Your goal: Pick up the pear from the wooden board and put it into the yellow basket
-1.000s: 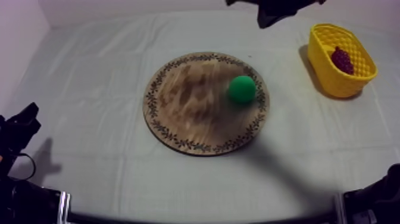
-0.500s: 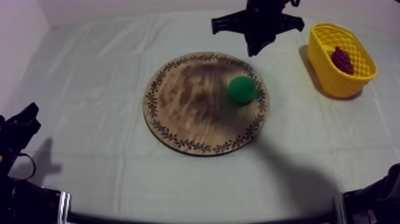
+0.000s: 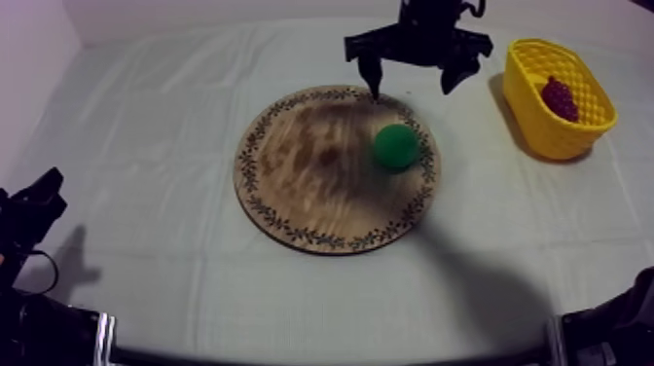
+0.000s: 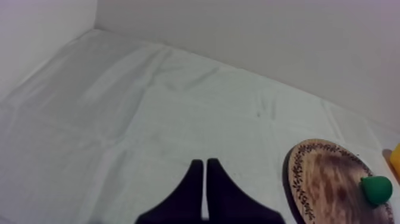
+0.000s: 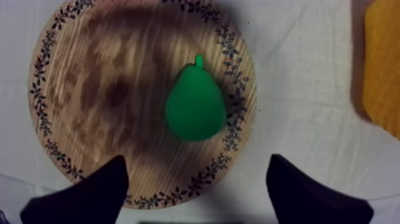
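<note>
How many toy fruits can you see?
2. A green pear lies on the wooden board, close to its rim. A bunch of grapes sits inside the yellow basket. More fruit could be hidden deeper in that basket.

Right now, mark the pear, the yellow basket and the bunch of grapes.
pear (image 5: 195, 106), right wrist view, middle of its green body
yellow basket (image 3: 560, 144), top view, outer side wall
bunch of grapes (image 3: 559, 97), top view, centre of the cluster

Right hand (image 3: 413, 86) lower than before, fingers (image 3: 372, 76) now apart, at wooden board's (image 3: 292, 180) far rim.
</note>
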Controlling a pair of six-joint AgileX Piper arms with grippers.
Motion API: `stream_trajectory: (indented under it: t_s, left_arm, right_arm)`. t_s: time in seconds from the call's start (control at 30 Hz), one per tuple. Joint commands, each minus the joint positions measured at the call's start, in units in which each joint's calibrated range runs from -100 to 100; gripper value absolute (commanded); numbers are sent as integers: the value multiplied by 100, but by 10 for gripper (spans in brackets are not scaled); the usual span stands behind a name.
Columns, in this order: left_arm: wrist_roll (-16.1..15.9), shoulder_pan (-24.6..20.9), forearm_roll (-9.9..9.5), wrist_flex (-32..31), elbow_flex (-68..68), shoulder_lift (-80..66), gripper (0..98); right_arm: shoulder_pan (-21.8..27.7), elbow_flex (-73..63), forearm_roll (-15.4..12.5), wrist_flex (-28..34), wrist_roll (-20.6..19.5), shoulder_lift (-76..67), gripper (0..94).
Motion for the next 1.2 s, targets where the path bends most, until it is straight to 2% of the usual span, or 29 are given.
stream_trajectory:
  t_s: [0.0,0.23,0.67,1.0,1.17]
  left_arm:
    - [-1,1,-2,-1,0,0,1]
    - [-1,1,-2,-1,0,0,1]
    - [-1,1,-2,-1,0,0,1]
    - [-1,1,-2,-1,0,0,1]
    - [-1,1,-2,-1,0,0,1]
  right_arm:
    - [14,0,2,-5,1,40,905]
    - [63,219,-68,-131,21,327,925]
    - [153,685,-349,-1157,66,951,930]
    - [194,551,-486,-1446,105,1450,926]
    - [206,523,-504,-1503,113,1627,871]
